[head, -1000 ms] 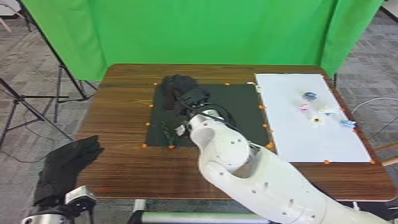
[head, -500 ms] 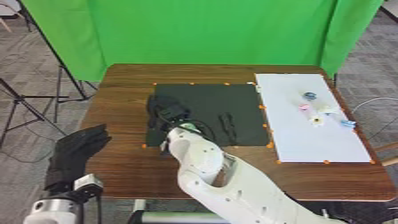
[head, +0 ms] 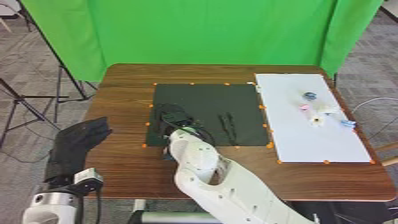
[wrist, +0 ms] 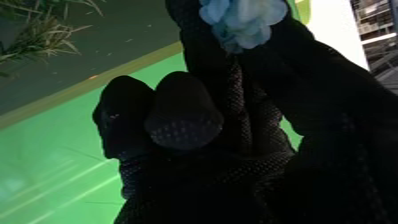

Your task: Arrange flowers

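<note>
Over the left part of the black mat (head: pixel 200 95) is my right hand (head: pixel 177 117), reaching in above its near half. The right wrist view shows the same hand (wrist: pixel 184 117) with a pale blue flower (wrist: pixel 244 19) pinched between thumb and finger. Grassy green sprigs (wrist: pixel 40 42) lie on the dark surface beyond it. Two thin dark pieces (head: pixel 227 127) rest on the mat right of the hand. On the white board (head: pixel 306 142) are a blue flower (head: pixel 309 95), a pink one (head: pixel 305 106), white ones (head: pixel 317 119) and another blue one (head: pixel 348 123). My left hand (head: pixel 73 145) is held beside the table's left edge, fingers extended.
Orange markers edge both the mat and the board. The brown table (head: pixel 124 170) extends around them, with a green backdrop (head: pixel 204 35) behind. A tripod (head: pixel 44 107) stands on the floor at the left.
My right hand has come back from the mat's far left towards its near left, and the arm has swung left, uncovering the thin dark pieces. My left hand has shifted slightly forward.
</note>
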Controlling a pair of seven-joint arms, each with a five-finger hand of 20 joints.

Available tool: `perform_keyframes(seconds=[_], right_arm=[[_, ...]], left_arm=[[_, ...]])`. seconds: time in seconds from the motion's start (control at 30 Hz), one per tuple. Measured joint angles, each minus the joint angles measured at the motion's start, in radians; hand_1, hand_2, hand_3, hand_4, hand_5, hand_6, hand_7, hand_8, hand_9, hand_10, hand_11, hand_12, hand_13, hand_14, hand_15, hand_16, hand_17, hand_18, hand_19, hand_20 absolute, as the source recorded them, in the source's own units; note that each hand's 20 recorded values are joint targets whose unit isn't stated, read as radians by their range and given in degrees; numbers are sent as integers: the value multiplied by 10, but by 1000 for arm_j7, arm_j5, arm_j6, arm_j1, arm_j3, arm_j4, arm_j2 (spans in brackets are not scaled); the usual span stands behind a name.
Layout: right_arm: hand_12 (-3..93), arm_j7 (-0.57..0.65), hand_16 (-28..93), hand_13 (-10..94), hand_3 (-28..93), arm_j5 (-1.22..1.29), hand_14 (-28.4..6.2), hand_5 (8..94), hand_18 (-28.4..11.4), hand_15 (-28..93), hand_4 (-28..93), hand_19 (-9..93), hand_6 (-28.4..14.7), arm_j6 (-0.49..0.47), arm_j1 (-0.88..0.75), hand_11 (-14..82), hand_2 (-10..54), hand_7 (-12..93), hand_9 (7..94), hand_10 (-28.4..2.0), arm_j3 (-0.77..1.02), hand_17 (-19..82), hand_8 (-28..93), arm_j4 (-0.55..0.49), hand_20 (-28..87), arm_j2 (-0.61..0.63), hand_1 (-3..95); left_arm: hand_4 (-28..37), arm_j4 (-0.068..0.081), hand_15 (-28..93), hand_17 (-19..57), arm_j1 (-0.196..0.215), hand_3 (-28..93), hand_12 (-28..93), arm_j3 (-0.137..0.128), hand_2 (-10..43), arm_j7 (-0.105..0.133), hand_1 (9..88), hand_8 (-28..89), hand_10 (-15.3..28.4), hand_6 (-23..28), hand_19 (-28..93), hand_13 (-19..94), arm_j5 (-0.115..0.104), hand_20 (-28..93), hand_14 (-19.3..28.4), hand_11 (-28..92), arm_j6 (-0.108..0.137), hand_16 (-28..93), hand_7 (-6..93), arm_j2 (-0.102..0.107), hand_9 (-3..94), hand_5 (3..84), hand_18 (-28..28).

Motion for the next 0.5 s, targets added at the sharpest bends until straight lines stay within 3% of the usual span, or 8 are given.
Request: perform_keyframes(seconds=[0.23, 0.5], right_arm=[[389, 27, 302, 755, 711, 34, -74, 640, -152, 751, -283, 932, -27, 4, 25, 195, -95, 446, 819, -91, -7, 556, 58, 6, 376, -3, 522], [322, 37, 287, 744, 696, 31, -76, 617, -150, 756, -283, 932, -38, 5, 28, 284, -95, 438, 767, -109, -6, 546, 57, 7, 360, -8, 494]], left_arm=[[-177, 0, 652, -81, 7, 814, 100, -4, 62, 6, 281, -104, 224, 154, 603, 284, -4, 139, 281, 376, 2, -141, 207, 4, 432, 531, 234], [-177, 2, 652, -81, 0, 814, 101, 1, 62, -1, 281, -104, 225, 153, 603, 284, 2, 138, 280, 376, 1, -141, 207, -3, 432, 531, 234]])
